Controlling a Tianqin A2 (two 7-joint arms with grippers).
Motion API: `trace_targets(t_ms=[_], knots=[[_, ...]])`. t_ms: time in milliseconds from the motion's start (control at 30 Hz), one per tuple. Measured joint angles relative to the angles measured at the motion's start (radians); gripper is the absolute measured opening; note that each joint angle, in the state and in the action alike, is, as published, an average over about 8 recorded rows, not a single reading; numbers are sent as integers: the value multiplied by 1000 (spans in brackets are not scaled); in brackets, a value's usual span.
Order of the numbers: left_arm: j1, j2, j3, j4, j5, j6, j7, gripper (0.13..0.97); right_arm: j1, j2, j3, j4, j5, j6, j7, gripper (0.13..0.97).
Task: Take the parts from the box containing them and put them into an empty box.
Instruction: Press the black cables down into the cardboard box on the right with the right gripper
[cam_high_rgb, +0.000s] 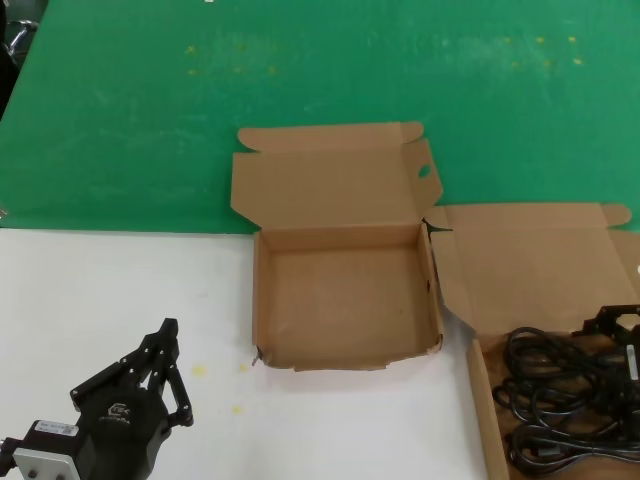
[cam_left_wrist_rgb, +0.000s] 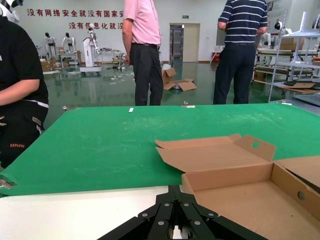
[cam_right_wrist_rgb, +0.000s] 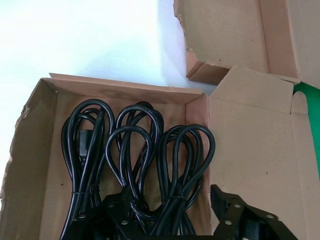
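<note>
Green-and-white desk (cam_high_rgb: 120, 300): the empty box (cam_high_rgb: 345, 300) at frame centre holds nothing; all power cords (cam_right_wrist_rgb: 135, 160) lie bundled in their box (cam_right_wrist_rgb: 35, 150), lower right, beneath the right tool (cam_high_rgb: 612, 330), spread open, gripping nothing. Left tool (cam_high_rgb: 165, 365) is parked lower left, closed.

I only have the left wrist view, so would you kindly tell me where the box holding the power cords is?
Observer: The cord box sits close beside the empty box, on the robot's right.
Operator: Thank you. Where is the right gripper?
Observer: The right gripper is low over the power cords, jaws open, while the left gripper is parked front left.
Operator: How many bundles are there?
Observer: At least three looped bundles show in the right wrist view.
</note>
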Motion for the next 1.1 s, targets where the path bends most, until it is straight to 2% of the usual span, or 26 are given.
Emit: trace_targets(t_ms=[267, 300, 567, 867, 1100], knots=[[0, 0, 0, 0, 0, 0, 0, 132, -3, -8, 1, -27, 9, 16, -22, 505], [0, 0, 0, 0, 0, 0, 0, 132, -3, -10, 2, -32, 11, 20, -26, 505], [0, 0, 0, 0, 0, 0, 0, 132, -12, -16, 4, -60, 22, 43, -55, 322], [0, 0, 0, 0, 0, 0, 0, 132, -15, -16, 7, -73, 32, 57, -70, 211], [0, 0, 0, 0, 0, 0, 0, 132, -18, -10, 10, -63, 36, 57, -67, 198]])
